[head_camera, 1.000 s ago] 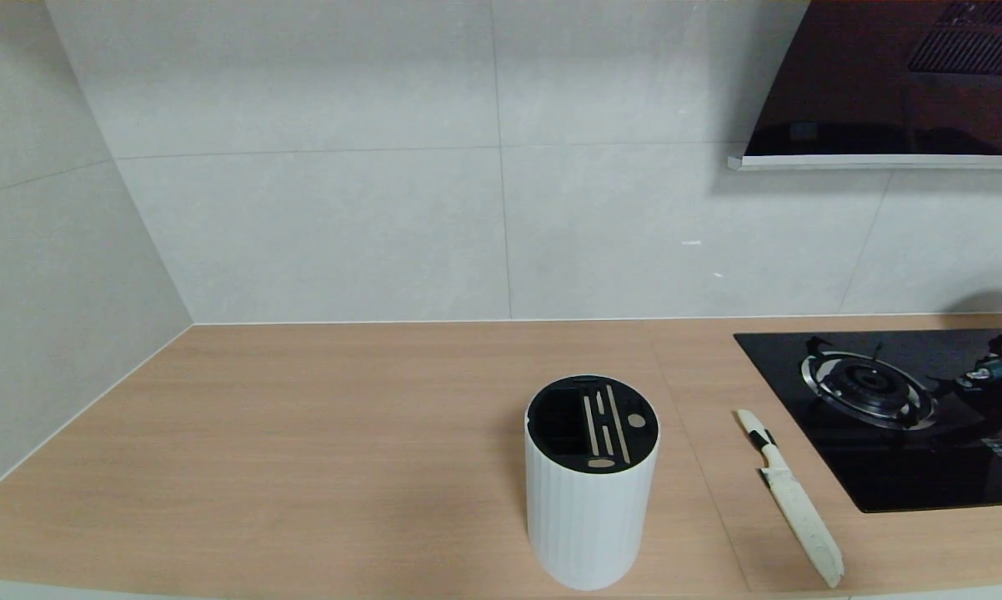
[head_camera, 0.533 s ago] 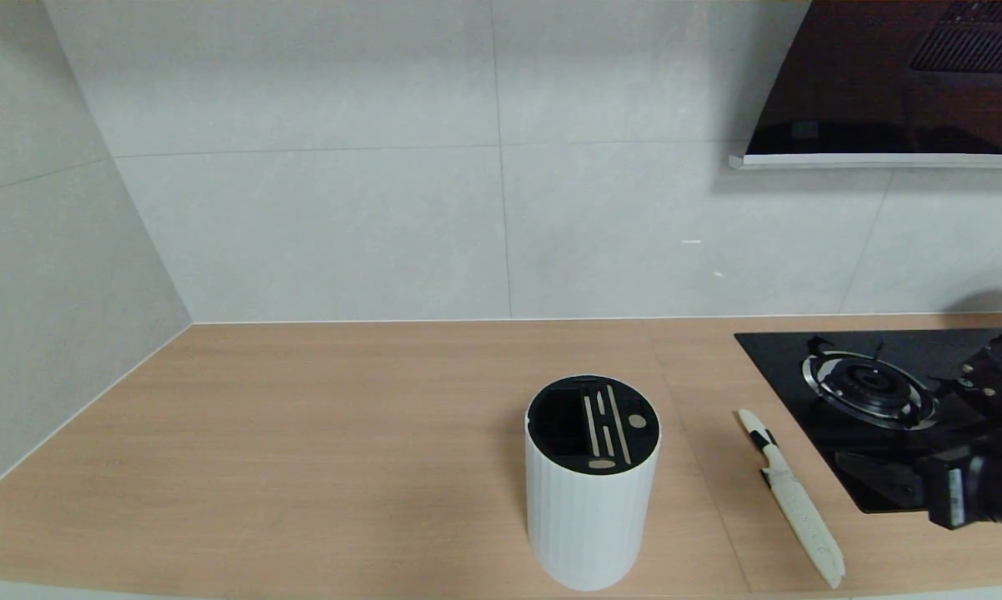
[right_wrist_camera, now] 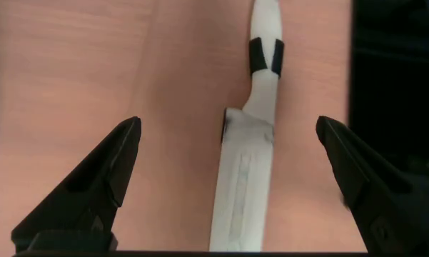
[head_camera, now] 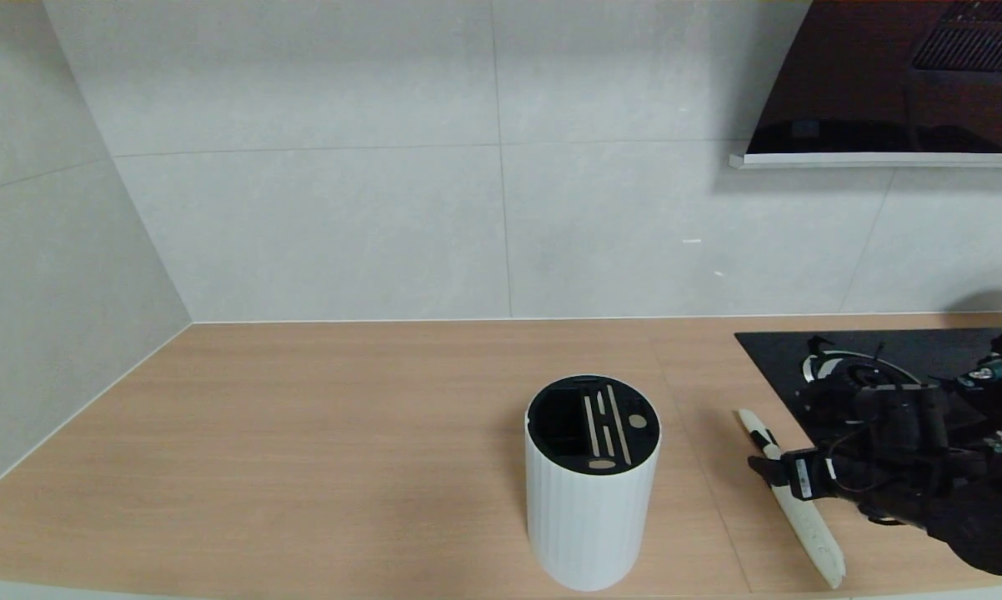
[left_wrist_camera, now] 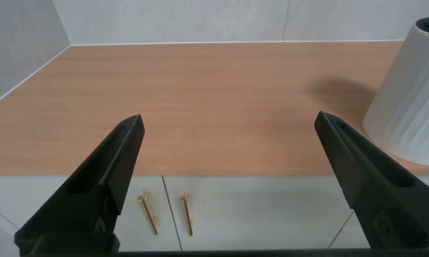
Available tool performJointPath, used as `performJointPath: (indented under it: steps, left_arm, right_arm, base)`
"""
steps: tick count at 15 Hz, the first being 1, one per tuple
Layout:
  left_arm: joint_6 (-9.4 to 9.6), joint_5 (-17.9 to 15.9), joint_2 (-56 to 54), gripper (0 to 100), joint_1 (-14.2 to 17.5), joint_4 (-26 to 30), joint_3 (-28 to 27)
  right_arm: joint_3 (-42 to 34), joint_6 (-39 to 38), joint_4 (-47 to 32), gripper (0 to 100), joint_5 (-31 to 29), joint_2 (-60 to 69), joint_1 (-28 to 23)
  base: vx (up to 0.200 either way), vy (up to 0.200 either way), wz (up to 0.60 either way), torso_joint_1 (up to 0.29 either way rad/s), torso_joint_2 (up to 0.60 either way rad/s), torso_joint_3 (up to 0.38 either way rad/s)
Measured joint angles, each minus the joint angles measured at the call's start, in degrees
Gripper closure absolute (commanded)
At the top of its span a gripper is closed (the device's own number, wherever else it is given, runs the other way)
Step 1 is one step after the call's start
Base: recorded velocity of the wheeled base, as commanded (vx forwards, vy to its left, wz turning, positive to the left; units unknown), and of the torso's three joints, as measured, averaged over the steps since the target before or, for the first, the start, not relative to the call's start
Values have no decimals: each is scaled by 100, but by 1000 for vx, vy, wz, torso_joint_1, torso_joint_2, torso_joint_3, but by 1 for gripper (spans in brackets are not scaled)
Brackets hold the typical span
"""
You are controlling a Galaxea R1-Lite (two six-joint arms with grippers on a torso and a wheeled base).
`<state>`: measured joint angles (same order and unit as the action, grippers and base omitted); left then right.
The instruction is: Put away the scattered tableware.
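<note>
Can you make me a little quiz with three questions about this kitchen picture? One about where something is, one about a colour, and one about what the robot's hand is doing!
1. Where does the knife lie?
A: in the holder
B: on the counter, between holder and stove
C: on the burner

2. What colour is the holder's side?
A: red
B: green
C: white

3. How is the right gripper?
A: open over the knife
B: shut on the knife
C: shut on the holder

Answers: 1 B, it lies flat on the wood. 2 C, its ribbed wall is white. 3 A, the fingers stand wide apart, one on either side of the knife.
</note>
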<state>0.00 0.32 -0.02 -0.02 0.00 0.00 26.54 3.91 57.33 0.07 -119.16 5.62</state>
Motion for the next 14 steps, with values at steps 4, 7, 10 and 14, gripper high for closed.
performJointPath:
  steps: [4,7,10,14]
  left_arm:
    - [0,0,0,0,-2,0,0]
    - [0,1,0,0,0,0,0]
    - [0,0,0,0,2,0,0]
    - [0,-2,0,0,0,0,0]
  right_arm:
    - [201,-12,187,0,-26,-834,-201]
    - [278,-15,200,0,-17,-1067,-262]
    - [344,-26,200,0,-17,-1170,-267]
    - [408,-33,211,0,-18,-1242,-267]
  base:
    - [0,0,0,0,0,0]
    - [0,0,0,0,0,0]
    - [0,0,0,0,0,0]
    - [0,0,0,0,0,0]
